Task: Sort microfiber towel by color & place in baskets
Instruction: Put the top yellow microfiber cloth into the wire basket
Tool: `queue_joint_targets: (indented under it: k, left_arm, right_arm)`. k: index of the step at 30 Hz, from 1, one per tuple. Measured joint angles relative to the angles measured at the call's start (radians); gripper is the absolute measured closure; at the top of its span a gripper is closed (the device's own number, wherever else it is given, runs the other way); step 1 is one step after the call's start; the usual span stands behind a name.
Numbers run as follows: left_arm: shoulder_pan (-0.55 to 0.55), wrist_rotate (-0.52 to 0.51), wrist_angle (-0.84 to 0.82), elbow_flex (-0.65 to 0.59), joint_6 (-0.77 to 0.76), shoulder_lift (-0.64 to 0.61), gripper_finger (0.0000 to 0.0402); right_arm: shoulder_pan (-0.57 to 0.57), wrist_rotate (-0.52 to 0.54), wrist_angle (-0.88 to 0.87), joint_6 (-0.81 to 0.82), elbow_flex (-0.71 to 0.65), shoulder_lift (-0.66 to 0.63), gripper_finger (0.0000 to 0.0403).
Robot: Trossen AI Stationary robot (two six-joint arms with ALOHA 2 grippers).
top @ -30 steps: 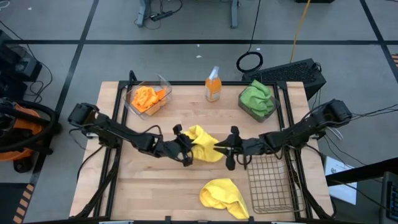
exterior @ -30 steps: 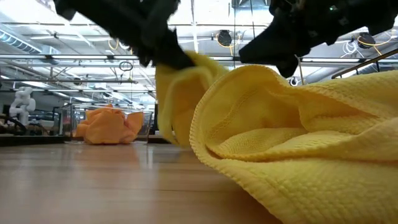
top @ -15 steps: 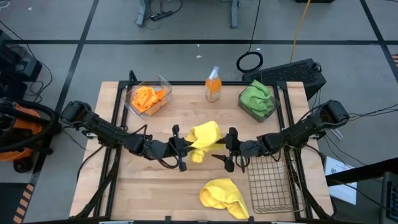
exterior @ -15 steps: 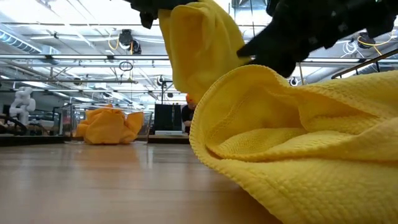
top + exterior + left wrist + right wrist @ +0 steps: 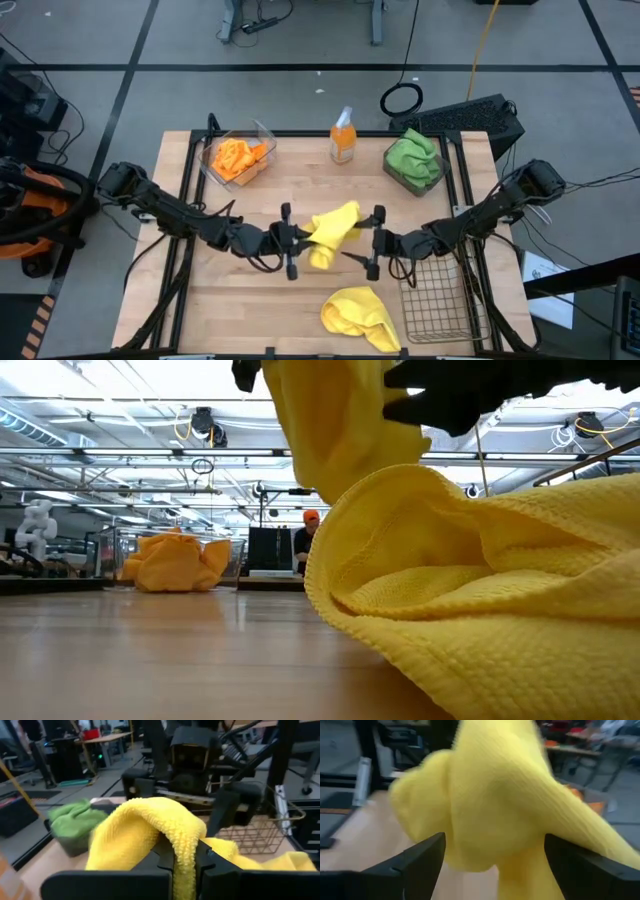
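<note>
My left gripper, over the table's middle, is shut on a yellow microfiber towel, which hangs above the wood. My right gripper faces it from the right. It is open, its fingers standing wide on either side of the towel's right end; I see no touch. A second yellow towel lies bunched near the front edge. Orange towels fill the clear basket and green towels the dark basket, both at the back. My left gripper pinches a fold of the yellow towel between its two fingers. The fingers come in level from the table's left. The cloth humps over the fingertips and droops slack on both sides, lifted clear of the table.
The brown wire mesh basket stands at the front right, just beyond my right gripper. An orange spray bottle stands at the back centre between the two filled baskets. Bare wood lies at the front left.
My right gripper has opened, let go of the yellow towel and risen a little. My left gripper has risen with the towel, which has come up off the wood and now hangs bunched from that gripper alone.
</note>
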Motion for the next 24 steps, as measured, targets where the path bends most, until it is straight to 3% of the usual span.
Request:
queue_joint_targets:
  k: [11, 19, 24]
  left_arm:
    - [-0.004, 0.01, -0.002, 0.0, 0.012, 0.0, 0.0388]
    - [-0.008, 0.01, 0.005, 0.0, 0.018, 0.0, 0.0388]
    - [-0.009, 0.05, 0.024, 0.0, 0.031, 0.0, 0.0388]
  right_arm:
    - [0.117, 0.042, -0.105, -0.109, 0.078, 0.0, 0.0072]
    - [0.2, 0.044, -0.646, 0.221, 0.222, -0.003, 0.0077]
    - [0.215, 0.132, -0.71, 0.269, 0.273, -0.004, 0.0078]
